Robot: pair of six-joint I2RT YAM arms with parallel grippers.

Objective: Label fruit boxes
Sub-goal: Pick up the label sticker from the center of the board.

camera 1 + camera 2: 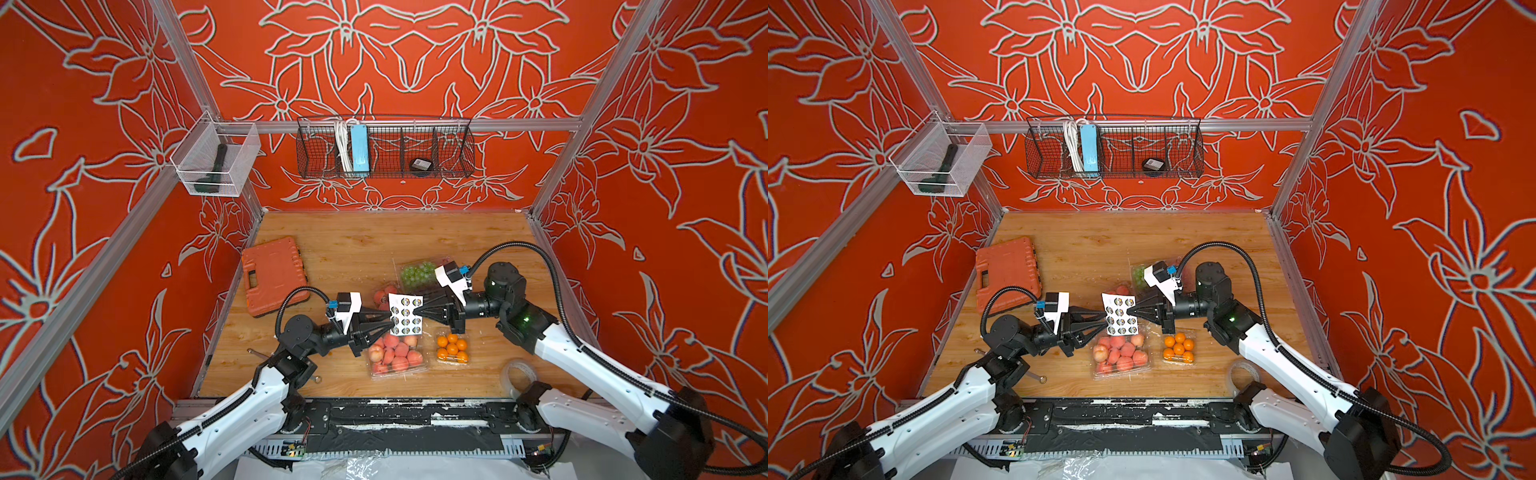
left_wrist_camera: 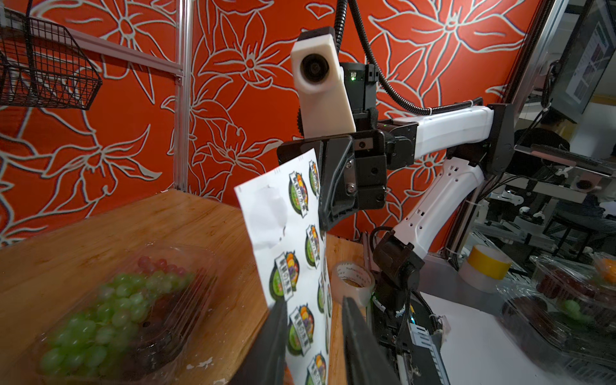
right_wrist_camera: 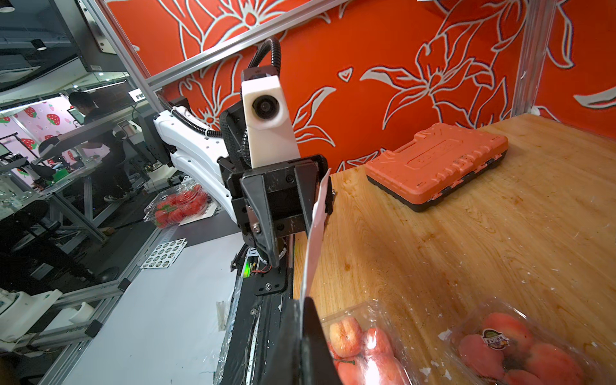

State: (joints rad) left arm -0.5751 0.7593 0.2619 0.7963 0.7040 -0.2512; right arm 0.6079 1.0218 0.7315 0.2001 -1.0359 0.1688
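Pinching the sticker sheet [image 1: 407, 320] tight, the right claw [image 1: 417, 312] is holding it above the large peach box [image 1: 397, 355]; the left claw [image 1: 391, 324], part-open, is straddling its edge, needing one sticker's rim only.

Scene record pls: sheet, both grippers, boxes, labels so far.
sticker sheet: lifted, spanning between both grippers
right gripper: shut on one edge of the sheet
left gripper: fingers astride the opposite edge, gap showing
boxes: large peach box, small peach box, orange box, grape box
labelled: small peach box, one round sticker on its lid
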